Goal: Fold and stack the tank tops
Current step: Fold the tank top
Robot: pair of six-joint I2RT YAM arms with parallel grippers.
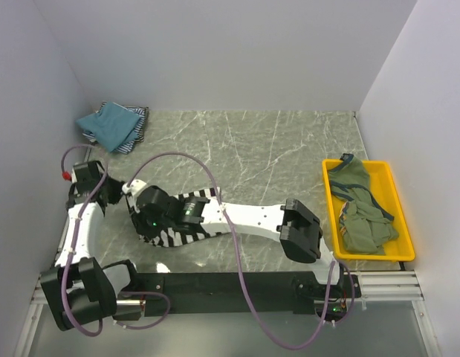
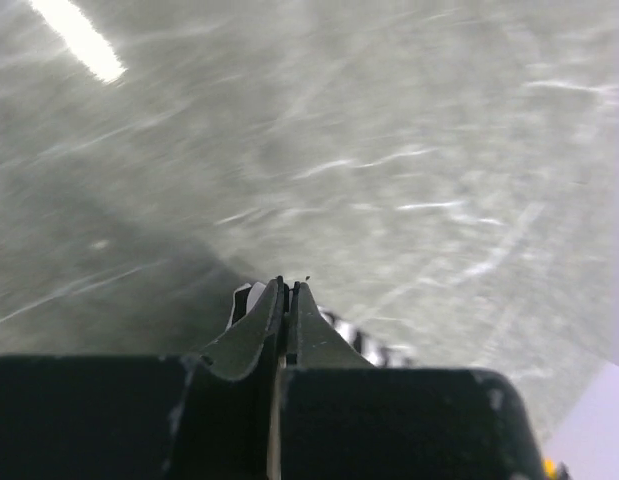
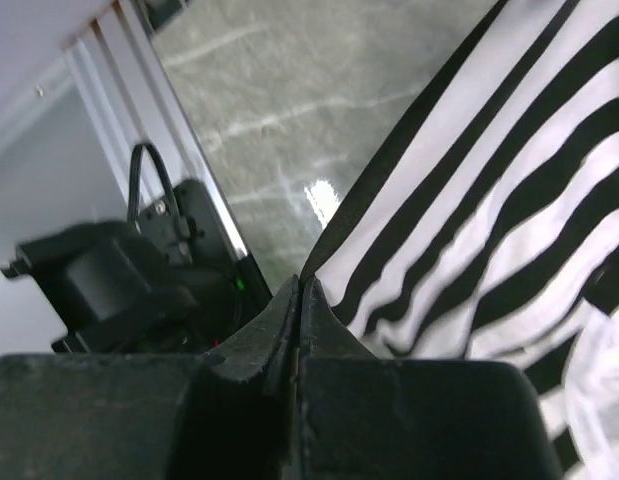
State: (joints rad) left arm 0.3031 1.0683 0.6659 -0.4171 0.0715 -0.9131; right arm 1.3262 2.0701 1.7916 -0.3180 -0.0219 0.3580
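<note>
The black-and-white striped tank top (image 1: 179, 235) lies near the front left of the table, mostly under my right arm. My right gripper (image 1: 139, 223) (image 3: 299, 285) is shut on the dark edge of that striped top (image 3: 469, 200), which hangs away to the right. My left gripper (image 1: 124, 192) (image 2: 287, 285) is also shut, and bits of the striped top (image 2: 374, 348) show just behind its fingers. At the back left, a teal-blue tank top (image 1: 107, 123) sits folded on a fine blue-and-white striped one (image 1: 138, 130). An olive-green tank top (image 1: 360, 212) lies crumpled in the tray.
A yellow plastic tray (image 1: 402, 216) stands at the right edge of the table. White walls close in the left, back and right sides. A metal rail (image 1: 378, 281) with the arm bases runs along the near edge. Purple cables loop over both arms.
</note>
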